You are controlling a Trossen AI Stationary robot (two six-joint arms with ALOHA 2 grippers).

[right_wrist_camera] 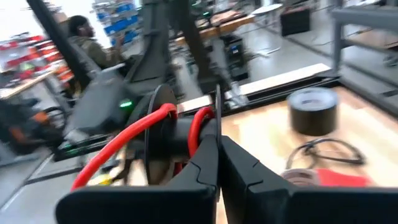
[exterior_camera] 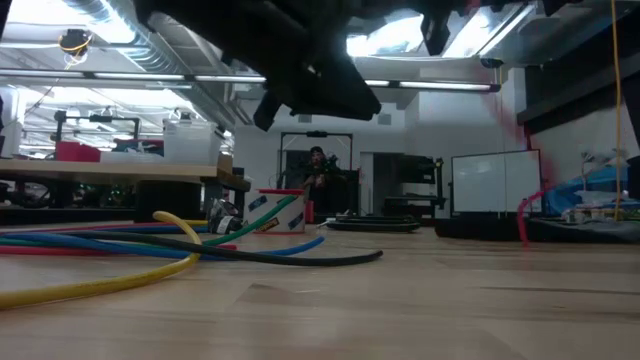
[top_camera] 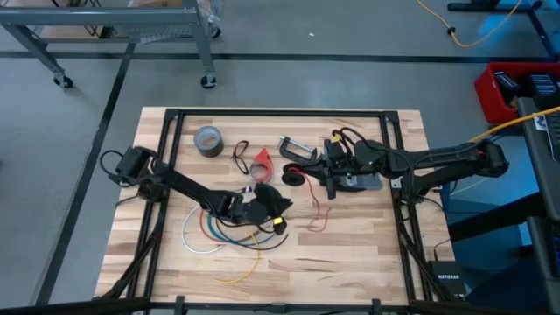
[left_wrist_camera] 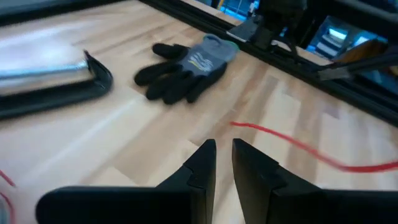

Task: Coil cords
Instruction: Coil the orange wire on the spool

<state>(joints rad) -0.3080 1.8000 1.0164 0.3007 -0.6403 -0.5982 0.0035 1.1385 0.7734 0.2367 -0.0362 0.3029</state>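
The small black spool [top_camera: 293, 175] is over the table's middle, in my right gripper [top_camera: 308, 171], which is shut on it. The thin red wire [top_camera: 318, 214] runs from the spool toward the near edge and lies loose on the wood; it also shows in the left wrist view [left_wrist_camera: 298, 146]. In the right wrist view the red wire [right_wrist_camera: 124, 146] loops around the spool [right_wrist_camera: 158, 134]. My left gripper [top_camera: 276, 207] hovers near-left of the spool, over the table. Its fingers [left_wrist_camera: 208, 155] stand a narrow gap apart and hold nothing. My right gripper pinches the thin rim of one spool flange [right_wrist_camera: 217, 115] between its two fingers. The fingers come level from the table's right side. The spool's axis lies across the fingers, with red wire turns [right_wrist_camera: 199, 127] beside them. The spool is clear of the table.
A fanned bundle of coloured wires [top_camera: 219, 232] lies near-left under my left arm. A grey tape roll [top_camera: 208, 140], a black loop [top_camera: 241, 156], a red tape dispenser [top_camera: 261, 162] and a metal clamp [top_camera: 297, 149] lie at the far middle. A grey-black glove [left_wrist_camera: 186, 65] lies under my right arm.
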